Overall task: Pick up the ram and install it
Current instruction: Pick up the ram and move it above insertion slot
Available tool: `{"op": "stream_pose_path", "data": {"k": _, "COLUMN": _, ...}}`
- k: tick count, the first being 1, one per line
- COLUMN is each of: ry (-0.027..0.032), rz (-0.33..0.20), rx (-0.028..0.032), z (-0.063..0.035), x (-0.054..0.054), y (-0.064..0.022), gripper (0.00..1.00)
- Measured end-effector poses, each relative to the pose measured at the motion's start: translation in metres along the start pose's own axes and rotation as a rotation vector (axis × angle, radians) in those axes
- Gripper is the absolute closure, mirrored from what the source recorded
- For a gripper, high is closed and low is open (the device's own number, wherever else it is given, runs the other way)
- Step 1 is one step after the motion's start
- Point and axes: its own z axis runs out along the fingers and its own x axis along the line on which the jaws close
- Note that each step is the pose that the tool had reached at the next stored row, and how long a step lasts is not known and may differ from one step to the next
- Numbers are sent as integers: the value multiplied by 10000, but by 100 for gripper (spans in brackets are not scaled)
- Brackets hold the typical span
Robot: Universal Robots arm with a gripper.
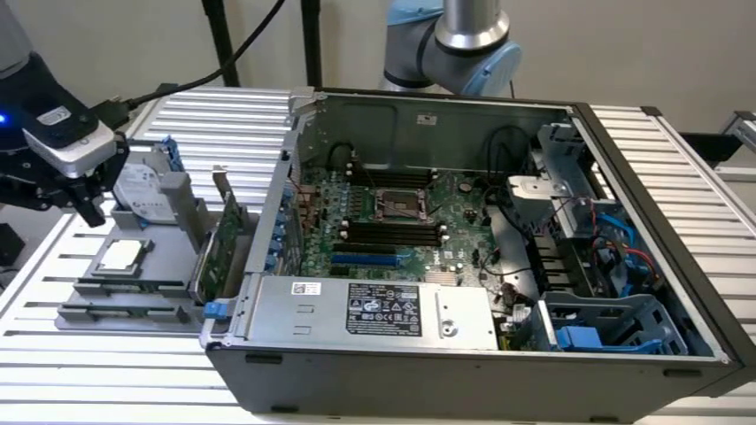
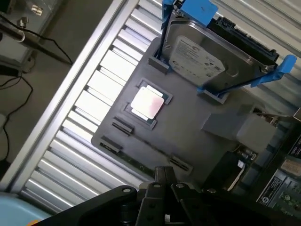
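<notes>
Slatted metal table [image 1: 142, 381]: the gripper [image 1: 85, 205] hovers above the grey tray [image 1: 71, 316], grip state unclear. The ram [image 1: 130, 285] lies along the tray's near edge.

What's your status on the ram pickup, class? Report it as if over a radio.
Arm's gripper hovering over grey tray, near ram. Ram seated in tray, not gripped. Alongside: processor, hard drive, both apart from ram.

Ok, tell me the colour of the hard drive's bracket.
The hard drive's bracket is blue, clearest in the wrist view.
</notes>
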Motion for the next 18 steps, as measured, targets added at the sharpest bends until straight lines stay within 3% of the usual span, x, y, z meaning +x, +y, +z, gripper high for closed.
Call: {"op": "stream_pose_path", "data": {"k": 18, "ry": 138, "rz": -3458, "rx": -56, "z": 135, "x": 2, "y": -6, "gripper": 100}}
